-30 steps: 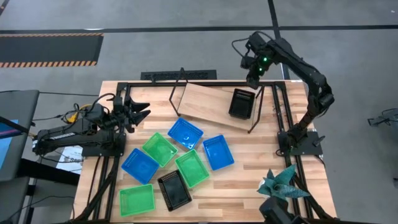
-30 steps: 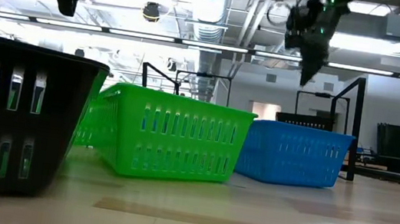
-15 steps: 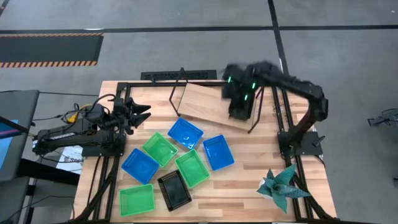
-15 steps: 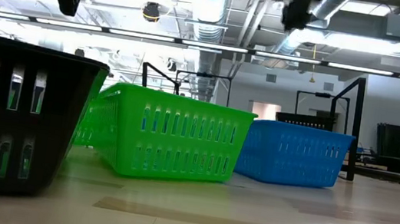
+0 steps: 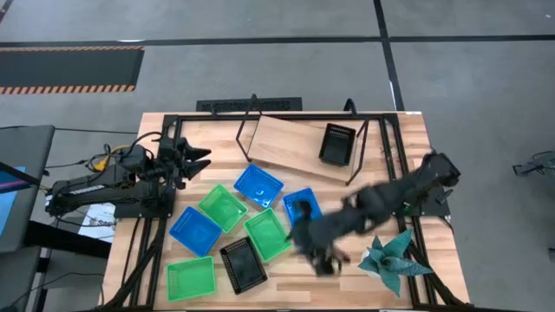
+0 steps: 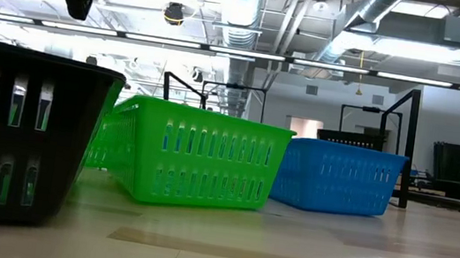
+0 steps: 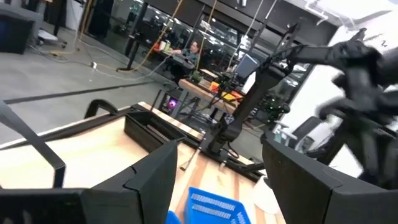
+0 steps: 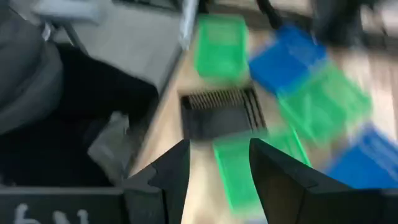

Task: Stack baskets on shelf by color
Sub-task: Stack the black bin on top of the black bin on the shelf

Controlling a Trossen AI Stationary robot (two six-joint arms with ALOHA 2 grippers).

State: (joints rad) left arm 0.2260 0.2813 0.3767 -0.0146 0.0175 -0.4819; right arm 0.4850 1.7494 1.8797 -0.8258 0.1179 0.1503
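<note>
The shelf stands at the far middle of the table with one black basket on its right end. Loose baskets lie on the table in front of it: blue, green, blue, green, green, black, and a blue one partly under my right arm. My right gripper hangs blurred above the table near these; in its wrist view it is open and holds nothing, with the black basket ahead. My left gripper waits open at the left.
A teal folded-paper plant stands near the right front corner, close beside my right arm. Black metal frame rails run along the table's left and right sides. Bare wood shows at the front right, between the baskets and the plant.
My right gripper has swung fast from above the shelf's far right end toward the table's near edge and somewhat left, tilting upward, and now hangs over the loose baskets. The black basket stays on the shelf.
</note>
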